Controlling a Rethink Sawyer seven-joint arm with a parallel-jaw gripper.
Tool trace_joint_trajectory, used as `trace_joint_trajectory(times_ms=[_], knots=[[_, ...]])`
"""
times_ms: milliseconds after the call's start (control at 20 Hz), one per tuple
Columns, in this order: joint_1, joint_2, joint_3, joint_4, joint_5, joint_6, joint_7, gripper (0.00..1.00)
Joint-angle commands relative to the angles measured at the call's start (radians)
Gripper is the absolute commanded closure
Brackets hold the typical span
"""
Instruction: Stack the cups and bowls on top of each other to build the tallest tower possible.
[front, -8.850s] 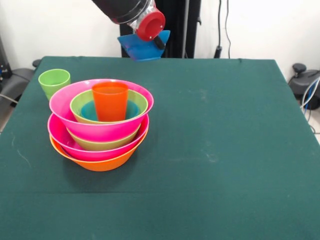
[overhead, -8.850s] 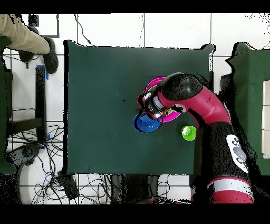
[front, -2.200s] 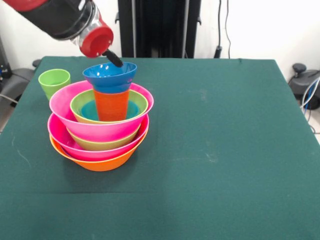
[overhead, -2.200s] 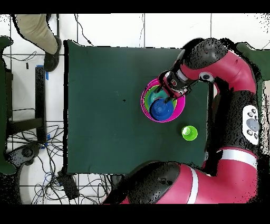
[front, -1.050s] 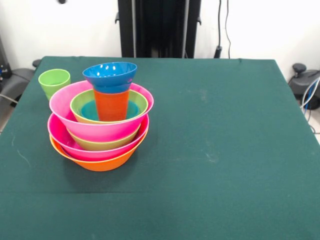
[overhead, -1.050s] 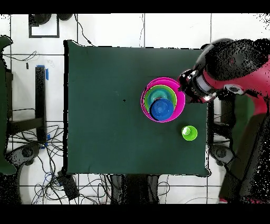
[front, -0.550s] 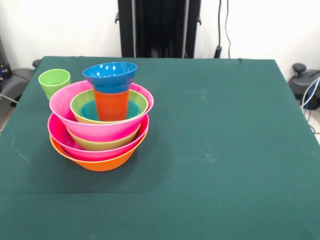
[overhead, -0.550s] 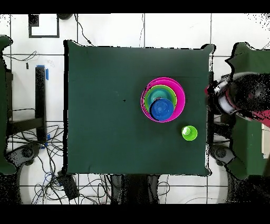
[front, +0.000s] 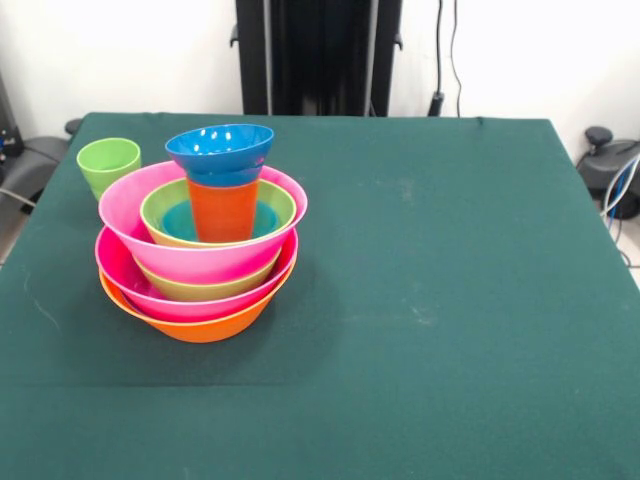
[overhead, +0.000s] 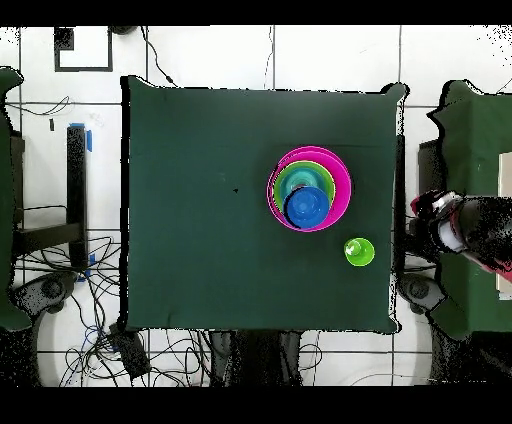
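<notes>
Overhead, the arm (overhead: 470, 232) at the counter's three o'clock side is too ragged to read; its tool state cannot be told.

Inside the tower (front: 200, 235), lower bowls show rims and outer sides.

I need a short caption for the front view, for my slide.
Tower of nested bowls topped by a blue bowl on an orange cup; green cup stands apart.

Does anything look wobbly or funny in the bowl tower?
No. The blue bowl on top of the orange cup sits about level. Also, the green cup stands alone on the table beside the tower, not stacked yet.
</notes>
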Motion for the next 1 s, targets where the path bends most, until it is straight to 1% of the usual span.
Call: trace_joint_trajectory(times_ms=[50,200,400,650,1000], knots=[[0.007,0.074,0.113,0.194,-0.038,-0.019,-0.148,0.0],[0.004,0.076,0.113,0.222,-0.007,0.004,-0.108,0.0],[0.007,0.074,0.108,0.255,0.019,-0.003,-0.063,0.0],[0.01,0.074,0.105,0.28,0.034,-0.012,-0.04,0.0],[0.012,0.098,0.104,0.277,0.049,0.011,-0.026,0.0]])
